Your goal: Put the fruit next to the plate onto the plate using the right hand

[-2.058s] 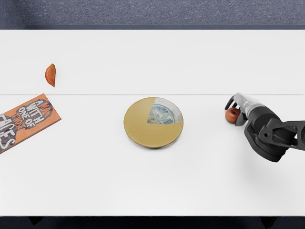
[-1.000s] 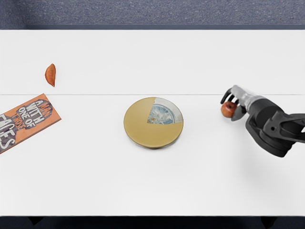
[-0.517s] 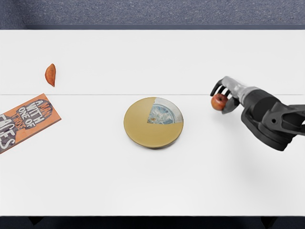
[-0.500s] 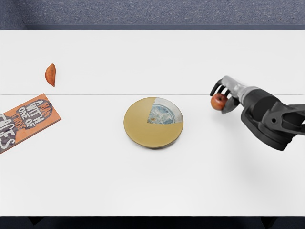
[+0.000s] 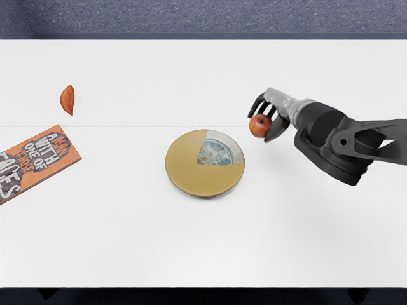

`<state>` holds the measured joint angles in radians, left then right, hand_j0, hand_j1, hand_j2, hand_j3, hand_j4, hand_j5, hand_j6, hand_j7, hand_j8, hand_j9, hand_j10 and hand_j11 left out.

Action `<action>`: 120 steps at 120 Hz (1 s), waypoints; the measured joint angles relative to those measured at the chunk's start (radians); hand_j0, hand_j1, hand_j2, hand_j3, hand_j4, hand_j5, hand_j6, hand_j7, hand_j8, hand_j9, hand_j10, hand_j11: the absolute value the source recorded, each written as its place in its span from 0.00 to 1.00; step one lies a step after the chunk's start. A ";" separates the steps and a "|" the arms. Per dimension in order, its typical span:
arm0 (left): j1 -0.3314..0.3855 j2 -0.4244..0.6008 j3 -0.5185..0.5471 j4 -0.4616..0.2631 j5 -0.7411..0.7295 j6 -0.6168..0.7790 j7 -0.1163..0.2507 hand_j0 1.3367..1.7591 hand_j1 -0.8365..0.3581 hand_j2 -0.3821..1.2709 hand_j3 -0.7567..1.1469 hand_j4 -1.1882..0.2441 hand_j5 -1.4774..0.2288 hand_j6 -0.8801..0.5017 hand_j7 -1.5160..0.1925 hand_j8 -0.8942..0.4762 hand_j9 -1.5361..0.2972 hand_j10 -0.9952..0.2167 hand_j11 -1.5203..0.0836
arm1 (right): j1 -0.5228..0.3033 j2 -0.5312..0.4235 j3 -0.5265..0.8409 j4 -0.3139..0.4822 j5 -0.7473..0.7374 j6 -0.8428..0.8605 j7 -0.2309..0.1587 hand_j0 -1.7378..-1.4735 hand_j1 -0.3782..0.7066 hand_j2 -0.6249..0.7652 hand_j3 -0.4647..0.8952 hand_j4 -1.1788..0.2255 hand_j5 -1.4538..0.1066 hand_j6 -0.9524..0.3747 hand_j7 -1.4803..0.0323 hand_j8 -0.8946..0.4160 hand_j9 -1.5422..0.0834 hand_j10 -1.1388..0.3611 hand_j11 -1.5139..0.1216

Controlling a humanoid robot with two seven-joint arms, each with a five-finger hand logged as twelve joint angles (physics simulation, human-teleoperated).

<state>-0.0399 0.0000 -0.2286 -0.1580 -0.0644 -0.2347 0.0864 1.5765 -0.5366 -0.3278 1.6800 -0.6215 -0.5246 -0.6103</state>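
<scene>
Fruit [image 5: 259, 125]: small, round, red-orange | right hand [image 5: 268, 114]: grasping it | near plate [image 5: 191, 178]

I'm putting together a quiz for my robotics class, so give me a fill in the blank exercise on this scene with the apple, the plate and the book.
1. The apple is grasped by the ____ hand.
2. The book lies on the ____ side of the table.
3. The colour of the apple is ____.
4. The thing nearest the plate is the ____.

Missing words: right; left; red; apple
</scene>
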 joint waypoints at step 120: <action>0.000 0.000 0.001 0.001 0.001 0.000 0.000 0.76 0.99 0.23 0.40 0.83 0.87 0.64 0.89 0.65 0.84 0.82 0.95 | 0.049 0.289 0.001 -0.128 0.075 -0.009 0.000 0.30 0.60 0.55 0.34 0.41 0.42 0.37 0.46 0.29 0.46 0.36 0.43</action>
<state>-0.0399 0.0000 -0.2278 -0.1571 -0.0636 -0.2347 0.0864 1.6257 -0.2478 -0.3267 1.5515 -0.5463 -0.5338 -0.6103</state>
